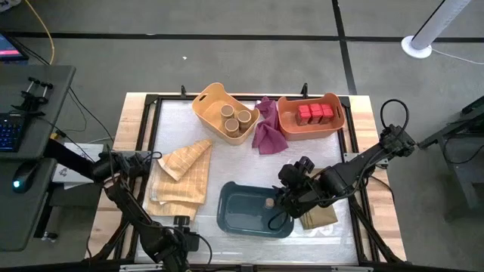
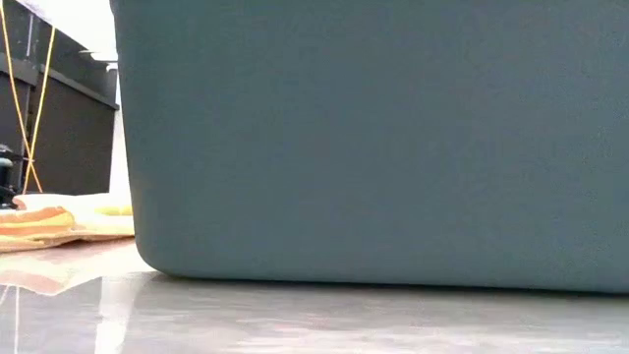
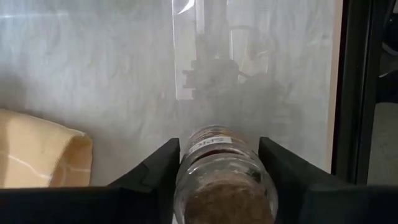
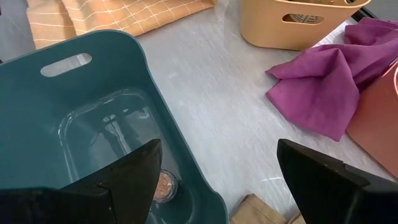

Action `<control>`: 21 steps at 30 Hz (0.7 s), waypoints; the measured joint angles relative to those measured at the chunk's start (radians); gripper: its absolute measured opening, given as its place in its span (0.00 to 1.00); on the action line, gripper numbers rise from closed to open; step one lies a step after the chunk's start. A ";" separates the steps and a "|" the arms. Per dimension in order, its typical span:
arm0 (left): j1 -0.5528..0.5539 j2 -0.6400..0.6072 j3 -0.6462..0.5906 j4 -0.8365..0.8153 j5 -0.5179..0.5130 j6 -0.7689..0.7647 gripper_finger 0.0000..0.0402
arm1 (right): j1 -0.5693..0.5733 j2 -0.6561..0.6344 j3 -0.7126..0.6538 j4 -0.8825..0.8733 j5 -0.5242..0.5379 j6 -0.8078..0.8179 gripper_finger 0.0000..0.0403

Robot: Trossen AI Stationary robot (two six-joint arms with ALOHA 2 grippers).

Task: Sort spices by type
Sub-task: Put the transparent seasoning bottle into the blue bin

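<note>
Left gripper (image 3: 217,180) jaws flank clear round glass jar (image 3: 221,180); table (image 3: 93,62) glossy.

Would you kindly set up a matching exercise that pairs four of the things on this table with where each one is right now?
Things:
1. red tins
2. tan cylinders
3. small jar
4. magenta cloth

Places:
A. between the fingers of the left gripper
B. on the table between the two far bins
C. in the orange bin
D. in the yellow bin

Pairs: 1-C, 2-D, 3-A, 4-B
</note>
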 joint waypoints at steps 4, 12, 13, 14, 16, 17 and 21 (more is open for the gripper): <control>0.002 -0.005 0.000 -0.023 0.009 -0.013 0.38 | 0.000 0.000 0.000 0.000 0.000 0.000 0.78; 0.055 -0.193 -0.002 -0.199 -0.065 -0.007 0.38 | 0.001 0.000 0.000 0.008 -0.087 0.003 0.78; 0.073 -0.236 -0.002 -0.213 -0.100 0.004 0.38 | 0.001 0.000 0.000 0.009 -0.103 -0.011 0.78; 0.096 -0.283 -0.001 -0.225 -0.136 0.020 0.38 | 0.001 0.000 0.000 0.009 -0.115 -0.010 0.78; 0.153 -0.373 -0.001 -0.227 -0.217 0.067 0.38 | 0.001 0.000 0.000 0.011 -0.118 0.013 0.78; 0.187 -0.412 0.000 -0.210 -0.255 0.100 0.38 | 0.001 0.000 0.000 0.016 -0.117 0.026 0.78; 0.362 -0.500 0.001 -0.007 -0.285 0.350 0.38 | 0.001 0.000 0.000 0.061 -0.114 0.062 0.78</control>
